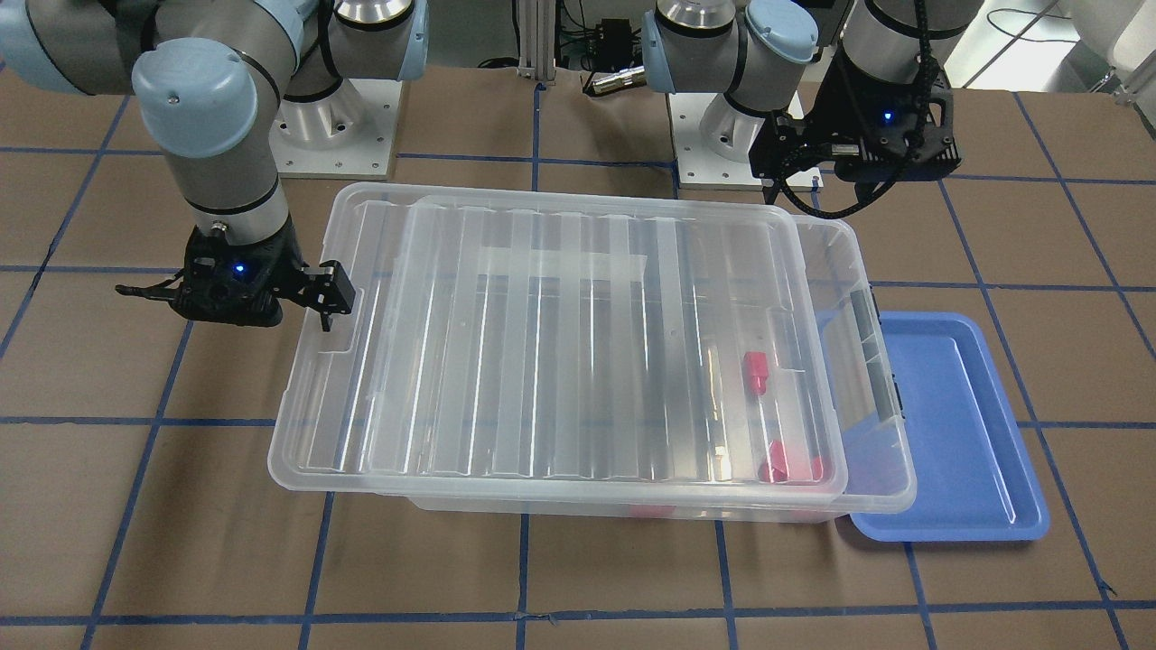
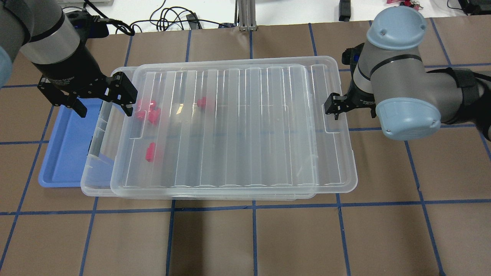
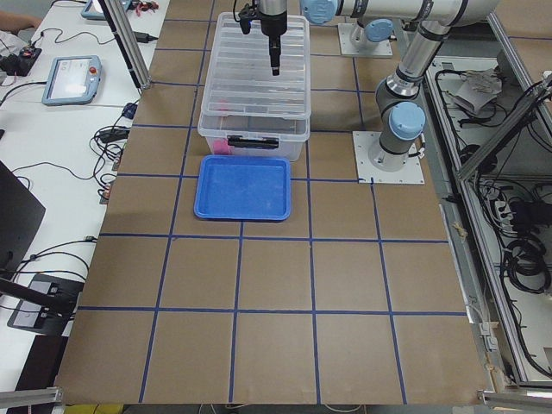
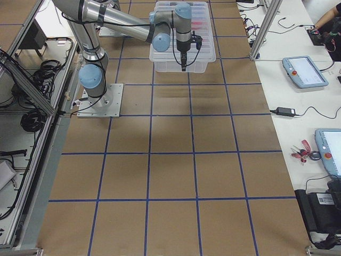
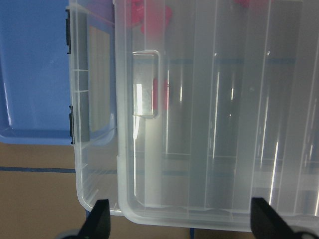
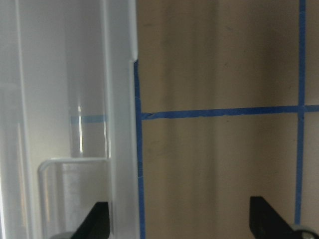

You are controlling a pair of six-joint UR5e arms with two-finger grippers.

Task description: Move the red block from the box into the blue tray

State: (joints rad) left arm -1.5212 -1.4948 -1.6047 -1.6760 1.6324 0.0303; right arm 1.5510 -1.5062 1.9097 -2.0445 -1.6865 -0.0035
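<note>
The box (image 2: 238, 126) is a clear bin whose ribbed lid (image 1: 578, 343) lies on it, shifted toward my right side. Several red blocks (image 2: 147, 109) (image 1: 754, 372) show blurred through the lid near the bin's left end. The blue tray (image 2: 65, 153) (image 1: 957, 433) lies on the table beside that end and looks empty. My left gripper (image 2: 104, 108) (image 5: 179, 224) is open and hovers over the bin's left rim and the lid's handle notch. My right gripper (image 2: 351, 109) (image 6: 179, 224) is open, straddling the lid's right edge, one finger over the lid, one over the table.
The table is brown with a grid of blue tape (image 2: 253, 207). Both arm bases (image 1: 334, 135) stand behind the bin. Tablets and cables (image 3: 73, 78) lie on a side bench beyond the table's far edge.
</note>
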